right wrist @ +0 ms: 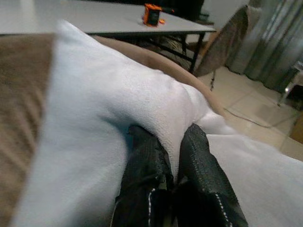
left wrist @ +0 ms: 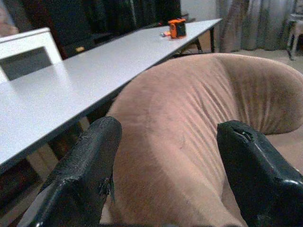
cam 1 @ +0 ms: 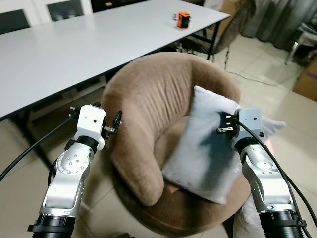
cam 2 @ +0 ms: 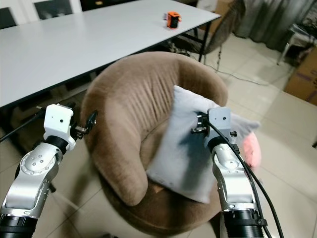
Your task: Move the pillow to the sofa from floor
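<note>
Pillow on the sofa seat, my right gripper pinching it.

I see a long grey table (cam 1: 74, 54) behind the round brown sofa (cam 1: 148, 99). The grey pillow (cam 1: 203, 148) leans tilted on the sofa's seat, its upper corner against the backrest. Another of its corners (cam 2: 242, 126) pokes out past my gripper on the right. My right gripper (right wrist: 175, 170) has its fingers nearly closed on a fold of the pillow near its upper right edge. My left gripper (left wrist: 165, 165) is spread wide, holding nothing, just beside the sofa's left arm. A small orange object (cam 1: 184, 20) sits at the table's far end.
</note>
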Robot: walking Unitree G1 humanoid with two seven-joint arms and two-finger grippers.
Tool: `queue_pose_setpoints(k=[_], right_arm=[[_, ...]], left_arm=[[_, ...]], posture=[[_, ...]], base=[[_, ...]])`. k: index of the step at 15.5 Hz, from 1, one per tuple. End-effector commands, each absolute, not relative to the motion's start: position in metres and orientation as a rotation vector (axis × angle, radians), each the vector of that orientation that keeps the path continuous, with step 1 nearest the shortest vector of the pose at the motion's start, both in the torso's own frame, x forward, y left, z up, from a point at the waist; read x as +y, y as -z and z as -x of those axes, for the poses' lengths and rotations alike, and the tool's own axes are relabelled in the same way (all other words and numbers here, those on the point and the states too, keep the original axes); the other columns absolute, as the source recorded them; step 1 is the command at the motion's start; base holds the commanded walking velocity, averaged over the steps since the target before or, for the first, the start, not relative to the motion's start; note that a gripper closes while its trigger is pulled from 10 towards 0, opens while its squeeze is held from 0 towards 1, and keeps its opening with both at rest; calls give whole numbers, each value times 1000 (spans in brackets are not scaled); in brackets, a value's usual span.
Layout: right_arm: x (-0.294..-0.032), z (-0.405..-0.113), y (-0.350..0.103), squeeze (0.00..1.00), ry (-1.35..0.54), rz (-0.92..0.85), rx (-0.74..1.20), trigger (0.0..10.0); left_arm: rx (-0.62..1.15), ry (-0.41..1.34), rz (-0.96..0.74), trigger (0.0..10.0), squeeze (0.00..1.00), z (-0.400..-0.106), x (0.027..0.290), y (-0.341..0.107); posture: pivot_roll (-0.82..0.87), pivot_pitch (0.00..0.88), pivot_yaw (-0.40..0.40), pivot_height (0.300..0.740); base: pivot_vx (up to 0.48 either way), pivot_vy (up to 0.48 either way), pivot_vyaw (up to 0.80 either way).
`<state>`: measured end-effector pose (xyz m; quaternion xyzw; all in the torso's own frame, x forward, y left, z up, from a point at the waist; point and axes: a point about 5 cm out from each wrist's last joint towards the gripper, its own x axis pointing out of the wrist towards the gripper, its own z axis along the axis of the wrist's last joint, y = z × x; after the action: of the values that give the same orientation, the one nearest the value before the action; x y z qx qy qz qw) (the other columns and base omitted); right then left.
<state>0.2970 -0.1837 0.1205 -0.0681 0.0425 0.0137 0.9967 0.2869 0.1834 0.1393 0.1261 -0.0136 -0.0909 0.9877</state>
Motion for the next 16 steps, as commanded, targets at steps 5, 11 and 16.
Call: queue_pose_setpoints(k=[5, 11, 16], right_arm=[[-184, -301, -135, 0, -31, 178, 29, 10000], [-187, -300, -134, 0, -15, 157, 35, 10000], [-187, -301, -133, 0, -14, 162, 39, 10000]], left_arm=[[-34, 197, -250, 10000, 0, -288, 181, -142], [-30, 193, -267, 10000, 0, -287, 180, -141], [-28, 198, -270, 10000, 0, -286, 180, -141]], posture=[[15, 10, -29, 740], [15, 22, -31, 740], [16, 23, -29, 740]], base=[[326, 0, 320], [51, 0, 0], [0, 0, 0]])
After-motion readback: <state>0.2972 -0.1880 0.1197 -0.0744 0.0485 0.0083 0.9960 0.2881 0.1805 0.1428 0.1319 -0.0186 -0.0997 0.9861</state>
